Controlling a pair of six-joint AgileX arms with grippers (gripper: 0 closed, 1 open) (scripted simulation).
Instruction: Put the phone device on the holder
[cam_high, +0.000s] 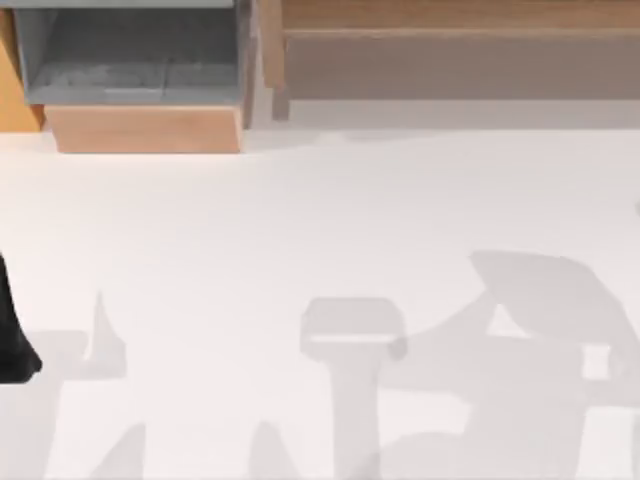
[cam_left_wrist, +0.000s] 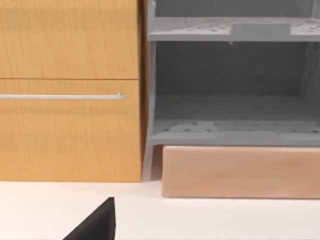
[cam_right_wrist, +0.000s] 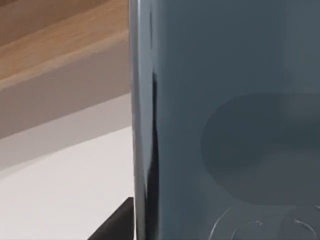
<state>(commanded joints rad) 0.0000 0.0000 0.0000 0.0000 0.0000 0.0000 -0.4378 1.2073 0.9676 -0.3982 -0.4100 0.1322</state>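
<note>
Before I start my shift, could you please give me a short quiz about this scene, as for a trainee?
1. True or false: the grey shelf unit stands at the top view's upper left.
2. The phone device near the right wrist camera is: A red, B dark blue-grey, C white.
3. Fill in: the wooden cabinet in the left wrist view has a silvery ____.
Key: 1 true; 2 B; 3 handle.
</note>
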